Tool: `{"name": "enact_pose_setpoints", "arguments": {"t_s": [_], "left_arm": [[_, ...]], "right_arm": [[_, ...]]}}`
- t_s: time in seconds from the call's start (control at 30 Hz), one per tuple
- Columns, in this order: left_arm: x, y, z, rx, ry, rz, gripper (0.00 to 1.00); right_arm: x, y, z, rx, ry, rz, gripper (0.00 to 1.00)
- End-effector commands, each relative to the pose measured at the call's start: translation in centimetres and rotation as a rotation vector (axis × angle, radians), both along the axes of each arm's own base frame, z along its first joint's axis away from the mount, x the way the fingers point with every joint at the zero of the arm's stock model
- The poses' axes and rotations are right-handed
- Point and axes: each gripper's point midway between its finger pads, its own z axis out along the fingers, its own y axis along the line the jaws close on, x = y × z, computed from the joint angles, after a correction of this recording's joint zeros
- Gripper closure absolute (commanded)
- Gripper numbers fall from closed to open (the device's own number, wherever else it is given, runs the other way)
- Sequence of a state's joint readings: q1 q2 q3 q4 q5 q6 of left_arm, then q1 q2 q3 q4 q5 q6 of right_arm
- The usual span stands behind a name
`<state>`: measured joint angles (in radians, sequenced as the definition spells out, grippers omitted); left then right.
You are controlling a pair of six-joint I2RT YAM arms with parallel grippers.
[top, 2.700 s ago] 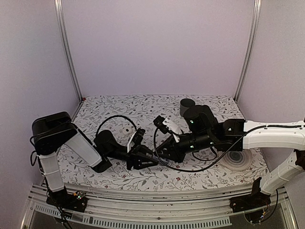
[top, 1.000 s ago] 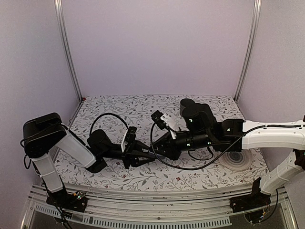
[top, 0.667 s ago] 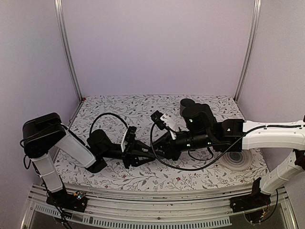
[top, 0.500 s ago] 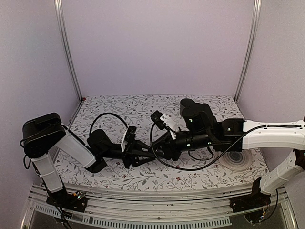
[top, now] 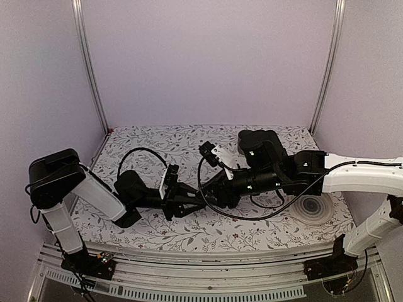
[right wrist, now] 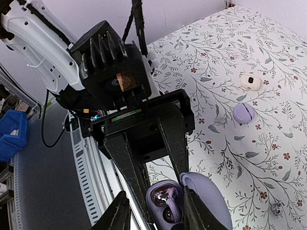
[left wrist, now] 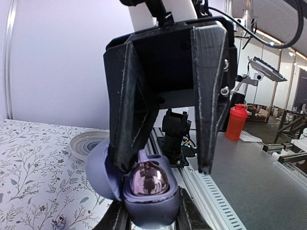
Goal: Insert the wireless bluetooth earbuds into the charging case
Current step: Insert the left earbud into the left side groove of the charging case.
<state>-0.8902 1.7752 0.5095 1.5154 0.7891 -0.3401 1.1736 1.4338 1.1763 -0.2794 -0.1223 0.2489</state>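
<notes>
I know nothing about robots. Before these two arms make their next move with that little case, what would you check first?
1. Charging case held firm: ok. The left gripper is shut on its base.
2. Lid open: ok. It is swung back to one side.
3. An earbud in the case: ok. A glossy one sits in a socket, but how deep it sits I cannot tell.
4. Right gripper free: ok. It is open over the case and holds nothing.
5. Second earbud located: cannot tell. A tiny object lies nearby but is too small to name.
</notes>
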Motion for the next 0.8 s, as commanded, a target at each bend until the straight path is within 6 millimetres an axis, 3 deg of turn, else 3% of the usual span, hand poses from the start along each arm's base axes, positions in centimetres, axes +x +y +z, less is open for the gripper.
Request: {"name": "enact_pose_setpoints", "arguments": {"t_s": [0.0,0.37,0.6,0.77], "left_arm": [[-0.7,0.6,2.9,-0.101,-0.11,0.008,1.0],[-0.3,0.6,2.8,-0.094,-0.121,0.037,1.0],[0.5,0.5,2.7,-0.091,-0.122,0.085,1.0],[0.7,0.5,2.9,-0.09,-0.132,0.098,1.0]], "right_arm": [[0.8,-0.3,1.2,-0.002,-0.023,-0.057,0.59],[1.9,-0.7,2.8,0.003,-0.03,-0.134,0.68],[2.0,-1.3,2.5,-0.004,-0.022,-0.156,0.78],[2.3,-1.3,0.8,-0.059,-0.014,-0.174,0.8]]}}
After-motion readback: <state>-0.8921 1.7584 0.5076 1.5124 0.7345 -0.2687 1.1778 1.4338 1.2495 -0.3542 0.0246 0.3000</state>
